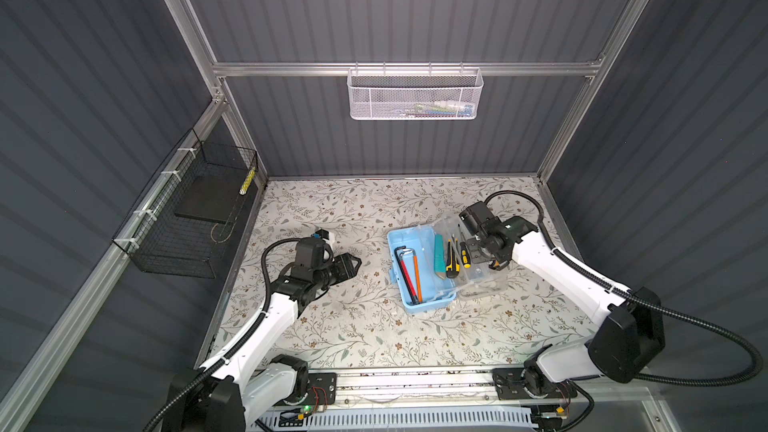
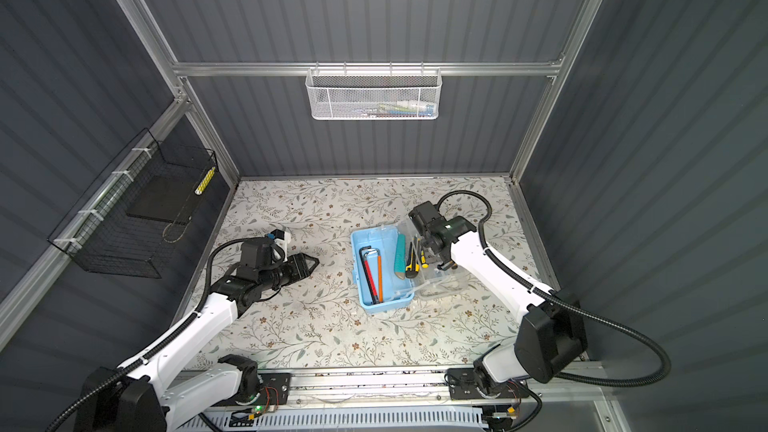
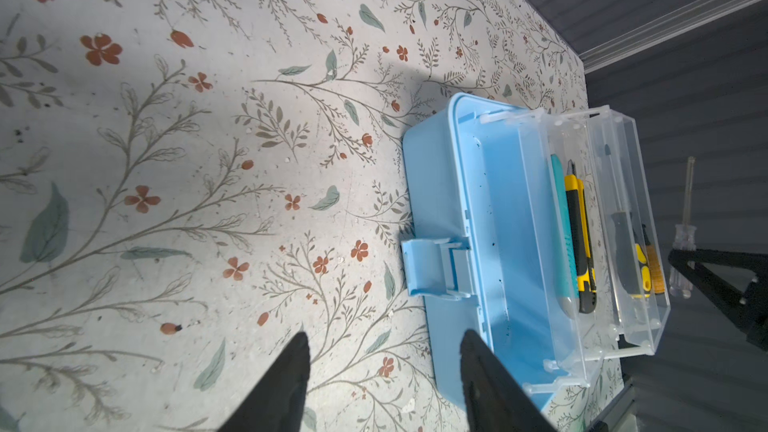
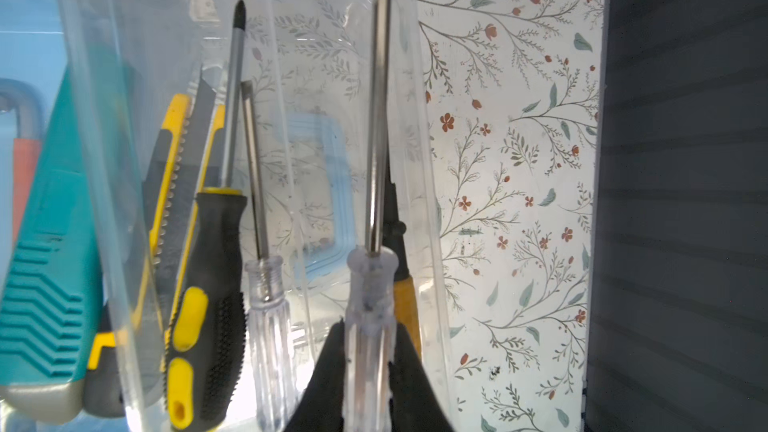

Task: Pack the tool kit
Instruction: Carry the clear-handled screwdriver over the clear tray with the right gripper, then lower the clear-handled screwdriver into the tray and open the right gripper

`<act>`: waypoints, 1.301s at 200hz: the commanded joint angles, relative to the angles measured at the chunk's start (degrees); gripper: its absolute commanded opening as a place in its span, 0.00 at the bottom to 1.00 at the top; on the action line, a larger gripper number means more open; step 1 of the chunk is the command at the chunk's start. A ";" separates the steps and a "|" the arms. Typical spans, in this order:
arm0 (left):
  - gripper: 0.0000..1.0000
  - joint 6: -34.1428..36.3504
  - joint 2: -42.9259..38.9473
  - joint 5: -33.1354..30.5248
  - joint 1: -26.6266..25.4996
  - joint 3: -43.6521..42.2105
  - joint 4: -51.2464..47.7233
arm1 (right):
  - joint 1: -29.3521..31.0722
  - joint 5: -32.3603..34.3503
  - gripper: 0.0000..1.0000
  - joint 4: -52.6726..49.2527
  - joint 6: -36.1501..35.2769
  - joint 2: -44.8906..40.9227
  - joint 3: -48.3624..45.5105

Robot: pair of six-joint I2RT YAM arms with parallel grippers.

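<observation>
Sitting open on the floral desk (image 1: 332, 326), a little right of its middle, the light-blue box (image 1: 430, 306) shows whole only in both top views. They alone take in the hex keys (image 1: 406, 272) lying in its blue bottom, the white mesh basket (image 1: 415, 95) on the back rail and the black wire basket (image 1: 187, 218) on the left wall. The left wrist view adds the box's front latch (image 3: 432, 268). It also shows that the teal tool (image 3: 561, 234) and the yellow-black utility knife (image 3: 577, 243) lie in a clear tray (image 3: 536, 201) beside the blue bottom. The right wrist view adds a black-and-yellow screwdriver (image 4: 208, 305) and a small clear-handled screwdriver (image 4: 268, 326), side by side in the outer clear section (image 3: 615, 151). A blue handle (image 4: 320, 201) shows through the plastic there.

Whether that outer section is a second tray or the upturned lid is hard to tell. The hex keys are cut off at the edge of the right wrist view, and a yellow handle (image 4: 405, 297) behind one finger is mostly hidden. From above, the right arm's wrist covers its jaws.

The right gripper (image 4: 368, 347) is pinched on the handle of a second clear-handled screwdriver (image 4: 370, 284), shaft pointing away from the wrist, over the outer section's far side. Contact with the plastic cannot be judged. The left gripper (image 3: 384, 338) hangs over bare desk left of the box, jaws about half spread, holding nothing.
</observation>
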 commanded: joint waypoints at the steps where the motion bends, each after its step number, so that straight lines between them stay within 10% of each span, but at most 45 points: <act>1: 0.59 -0.26 1.68 -1.61 -2.15 2.65 1.98 | -0.54 3.48 0.00 0.02 -0.97 1.61 -0.64; 65: 0.59 -0.68 5.21 -2.07 -3.40 3.49 4.42 | -0.88 1.69 0.00 1.39 -0.11 3.35 -1.70; 149: 0.59 0.48 11.01 -4.69 -6.10 7.48 5.14 | -0.75 -3.76 0.35 0.48 1.18 -2.30 -0.35; 260: 0.59 2.73 21.42 -8.39 -10.48 13.50 6.23 | -1.03 -2.91 0.35 3.74 11.52 -21.23 -8.17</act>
